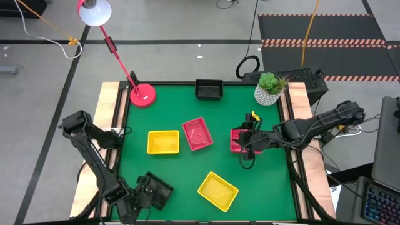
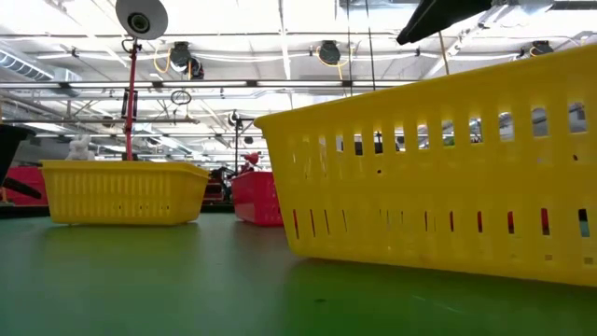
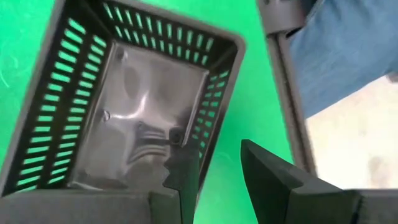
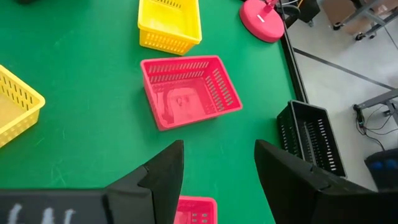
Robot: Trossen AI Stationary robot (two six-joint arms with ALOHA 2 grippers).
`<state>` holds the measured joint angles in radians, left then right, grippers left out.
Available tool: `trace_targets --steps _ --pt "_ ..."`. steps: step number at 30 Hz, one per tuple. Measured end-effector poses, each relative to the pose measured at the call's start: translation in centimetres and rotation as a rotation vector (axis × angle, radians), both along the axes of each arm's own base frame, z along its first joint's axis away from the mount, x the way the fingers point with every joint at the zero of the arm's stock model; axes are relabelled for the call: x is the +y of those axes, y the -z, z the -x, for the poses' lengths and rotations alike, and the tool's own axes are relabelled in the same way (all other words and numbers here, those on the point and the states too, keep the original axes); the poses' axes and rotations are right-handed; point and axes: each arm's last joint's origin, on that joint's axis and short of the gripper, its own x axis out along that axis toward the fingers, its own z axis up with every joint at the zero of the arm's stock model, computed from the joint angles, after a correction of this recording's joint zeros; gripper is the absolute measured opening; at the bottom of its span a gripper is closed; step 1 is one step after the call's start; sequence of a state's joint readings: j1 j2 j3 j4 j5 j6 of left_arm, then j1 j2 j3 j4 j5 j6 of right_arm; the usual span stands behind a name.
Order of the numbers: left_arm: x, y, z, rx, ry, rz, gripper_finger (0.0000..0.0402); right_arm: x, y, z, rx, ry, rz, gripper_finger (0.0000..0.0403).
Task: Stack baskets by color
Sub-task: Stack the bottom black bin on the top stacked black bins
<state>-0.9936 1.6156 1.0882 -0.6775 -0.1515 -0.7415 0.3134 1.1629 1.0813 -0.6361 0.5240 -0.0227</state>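
A black basket (image 1: pixel 159 192) sits at the table's near left corner. My left gripper (image 3: pixel 221 168) is open over it, pointing steeply down. One finger (image 3: pixel 181 171) is inside the basket and the other (image 3: pixel 273 180) is outside its side wall (image 3: pixel 214 112). My right gripper (image 4: pixel 219 155) hangs open above a red basket (image 1: pixel 235 136) at the right; only that basket's edge (image 4: pixel 196 208) shows below the fingers. Another red basket (image 1: pixel 197 134) and two yellow baskets (image 1: pixel 163 142) (image 1: pixel 217 190) rest on their bottoms on the green table. A second black basket (image 1: pixel 209 89) stands at the far edge. My left gripper stands astride the black basket's side wall, one finger inside and one outside. Green table shows between the wall and the outer finger. Whether the inner finger touches the wall, I cannot tell.
A red lamp's base (image 1: pixel 142 95) stands at the far left corner, and a white plant pot (image 1: pixel 269 94) at the far right corner. A person's leg in blue trousers (image 3: pixel 348 50) is beside the table's near left corner. Green table lies bare at the left, between the lamp and the black basket.
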Motion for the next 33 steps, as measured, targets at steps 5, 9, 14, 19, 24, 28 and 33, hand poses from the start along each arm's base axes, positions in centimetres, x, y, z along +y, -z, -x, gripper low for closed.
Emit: trace_targets --steps 5,9,14,19,24,28,33 --pt "-0.4 1.2 -0.1 0.017 0.01 -0.042 0.012 0.0 0.0 0.0 -0.001 0.001 -0.002 0.0189" --pt "-0.5 2.2 -0.2 0.032 0.058 -0.095 0.012 0.0 0.0 0.0 -0.001 0.001 -0.002 0.0189" --pt "-0.6 2.8 -0.3 0.031 0.129 -0.137 0.0119 0.0 0.0 0.0 0.0 0.0 -0.001 0.0189" --pt "-0.6 2.8 -0.3 0.025 0.159 -0.147 0.0092 0.0 0.0 0.0 0.0 -0.001 0.0 0.0189" --pt "-0.6 2.8 -0.5 0.022 0.174 -0.148 0.0016 0.0 0.0 0.0 0.0 -0.001 0.0 0.0189" --pt "-0.3 2.6 -0.9 0.02 0.163 -0.134 0.0015 0.0 0.0 0.0 0.0 -0.001 0.0 0.0189" --pt "0.2 0.8 -2.4 0.009 0.171 -0.125 0.0008 0.0 0.0 0.0 0.0 -0.001 0.0 0.0189"
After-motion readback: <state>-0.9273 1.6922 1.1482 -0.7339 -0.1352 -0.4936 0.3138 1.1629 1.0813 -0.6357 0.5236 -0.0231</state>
